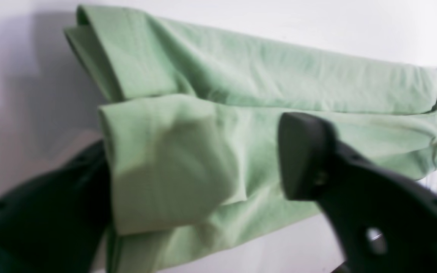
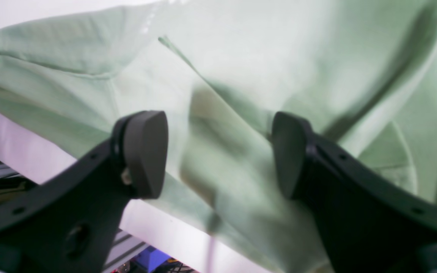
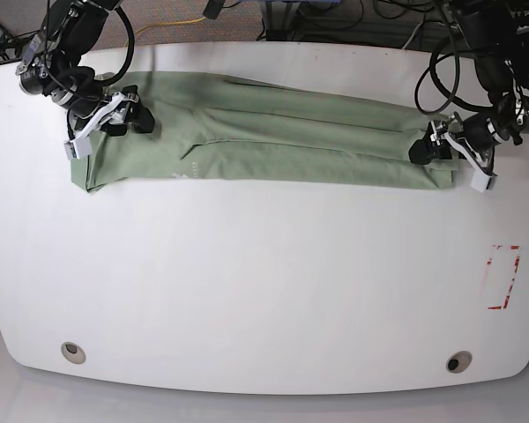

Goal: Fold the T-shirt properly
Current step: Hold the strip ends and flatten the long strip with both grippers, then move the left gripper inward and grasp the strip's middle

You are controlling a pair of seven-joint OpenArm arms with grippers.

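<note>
The pale sage-green T-shirt (image 3: 264, 141) lies folded lengthwise into a long strip across the far half of the white table (image 3: 247, 282). Its small white logo (image 3: 183, 174) shows near the left end. My right gripper (image 3: 137, 119) is at the strip's left end; in the right wrist view it (image 2: 218, 155) is open, with shirt fabric (image 2: 241, 76) between and beneath the fingers. My left gripper (image 3: 420, 150) is at the strip's right end; in the left wrist view it (image 1: 203, 167) is open wide, with a fold of the shirt (image 1: 173, 163) draped over one finger and the other fingertip (image 1: 302, 151) bare.
A red-outlined rectangle (image 3: 504, 278) is marked on the table at the right. Two round holes (image 3: 70, 352) (image 3: 458, 362) sit near the front edge. Cables and frame parts (image 3: 353, 18) run behind the table's far edge.
</note>
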